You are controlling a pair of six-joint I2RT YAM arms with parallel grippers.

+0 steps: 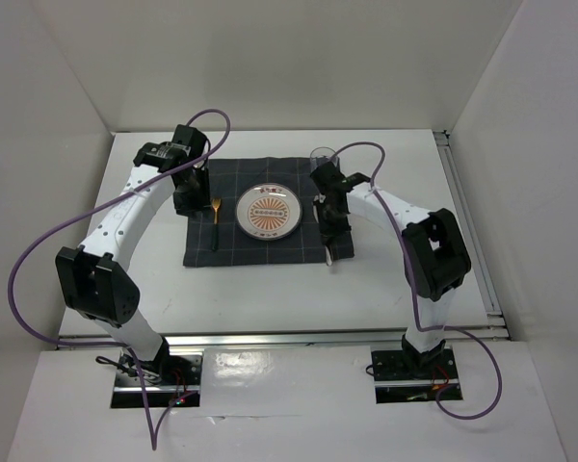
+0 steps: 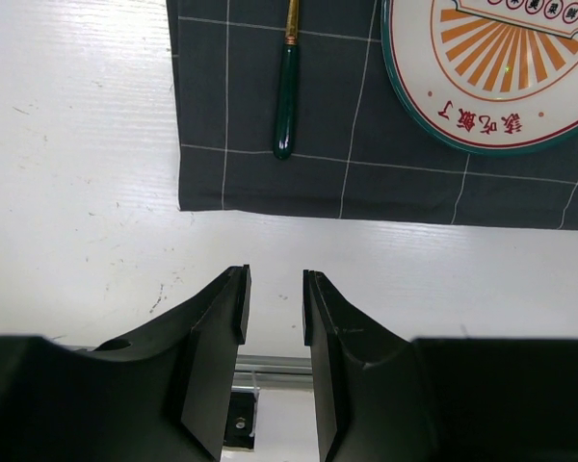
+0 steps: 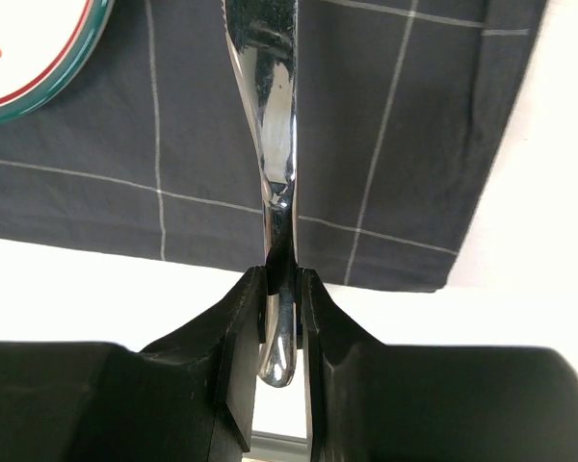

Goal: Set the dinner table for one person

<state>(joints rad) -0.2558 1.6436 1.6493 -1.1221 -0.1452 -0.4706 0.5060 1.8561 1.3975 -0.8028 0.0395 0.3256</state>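
Observation:
A dark grey checked placemat (image 1: 222, 245) lies on the white dinner table (image 1: 270, 298). A plate (image 1: 269, 212) with an orange sunburst and green rim sits at its middle. A fork (image 1: 214, 219) with a green handle and gold head lies left of the plate, also in the left wrist view (image 2: 286, 96). My left gripper (image 2: 273, 274) is open and empty, held above the table by the mat's left part (image 1: 188, 200). My right gripper (image 3: 283, 272) is shut on the handle of a silver knife (image 3: 270, 96), over the mat's right edge (image 1: 330, 231).
A clear glass (image 1: 321, 159) stands at the mat's far right corner, just behind my right arm. White walls enclose the table at the back and sides. A metal rail (image 1: 472, 241) runs along the right edge.

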